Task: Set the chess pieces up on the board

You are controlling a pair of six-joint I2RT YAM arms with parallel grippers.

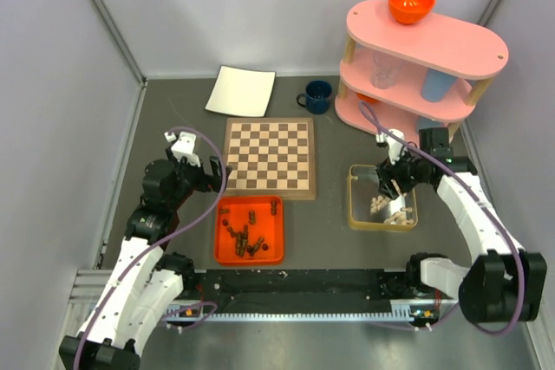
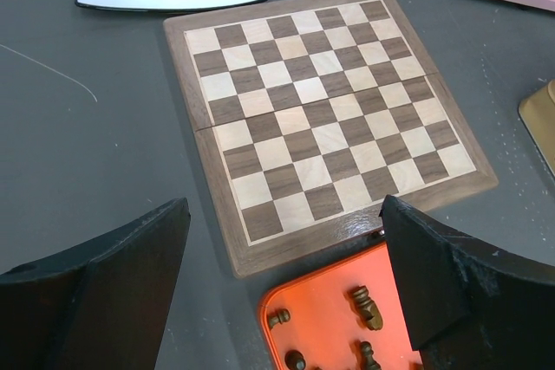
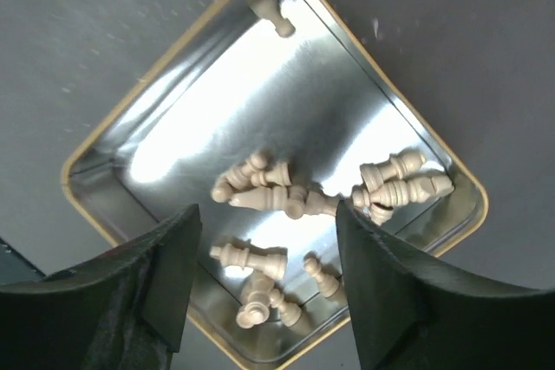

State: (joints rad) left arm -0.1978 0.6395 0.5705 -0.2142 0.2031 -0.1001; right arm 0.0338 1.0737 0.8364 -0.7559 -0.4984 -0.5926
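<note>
Piece selection governs the step in hand: no chessman stands yet on the square wooden chessboard with dark brown and cream squares (image 2: 329,119), so the work appears to be at its start. The right fingers (image 3: 381,283) are spread apart with nothing between them, poised above the shallow gold-rimmed metal tin (image 3: 260,84). The pale beige wooden chessmen (image 3: 282,197) lie on their sides in a loose heap, between and just beyond the fingertips. For a clean pick, choose a piece lying apart from the heap, such as the lone one in the tin's corner well beyond the fingertips. Align the fingers across its narrow stem and descend until both flank it before closing; a piece taken from the heap is likely to drag its neighbours. The left fingers (image 2: 451,283) are likewise apart and empty. The chessboard lies just beyond their tips, and the orange plastic tray (image 2: 321,322) of dark brown wooden chessmen (image 2: 366,308) sits between and beneath them on the grey tabletop (image 2: 104,171). Each pair of fingers hides part of its tray, so piece counts cannot be confirmed, and piece types are hard to make out.
</note>
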